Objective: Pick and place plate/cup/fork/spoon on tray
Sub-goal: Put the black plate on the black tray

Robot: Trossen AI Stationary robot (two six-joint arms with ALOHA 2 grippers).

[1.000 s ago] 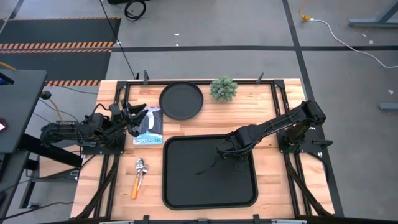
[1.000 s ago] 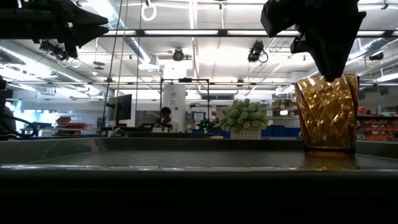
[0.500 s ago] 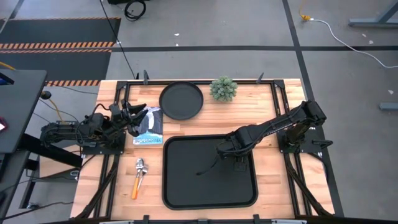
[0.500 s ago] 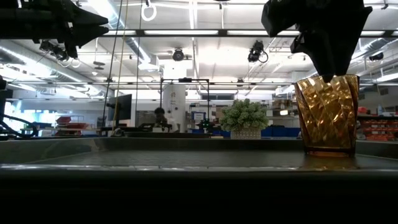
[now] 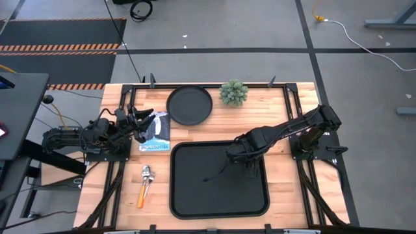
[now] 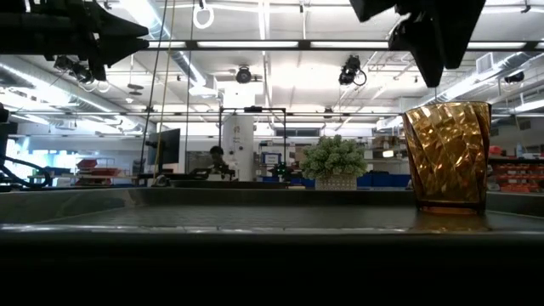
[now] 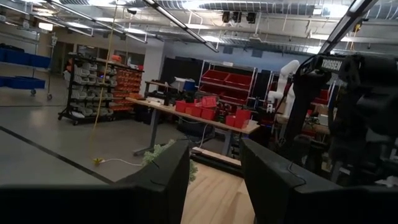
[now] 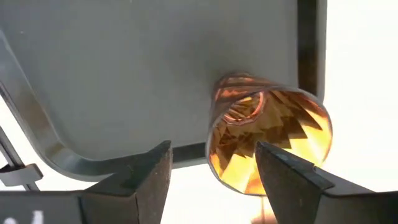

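Note:
The amber cup (image 6: 446, 157) stands upright on its base on the black tray (image 5: 208, 195), near the tray's right edge. My right gripper (image 6: 429, 42) hangs open just above the cup's mouth and points down. In the right wrist view its fingers (image 8: 283, 180) stand apart over the cup (image 8: 267, 140). The round black plate (image 5: 189, 104) lies on the wood beyond the tray. An orange-handled utensil with a silver head (image 5: 144, 185) lies left of the tray; fork and spoon cannot be told apart. My left gripper (image 5: 140, 123) waits open at the table's left.
A small potted plant (image 5: 234, 93) stands at the far edge, right of the plate. A blue-and-white packet (image 5: 155, 133) lies just in front of my left gripper. Most of the tray's floor left of the cup is bare.
My right gripper has risen straight up out of the cup's mouth and now hangs clear of the rim. The cup stands where it was on the tray.

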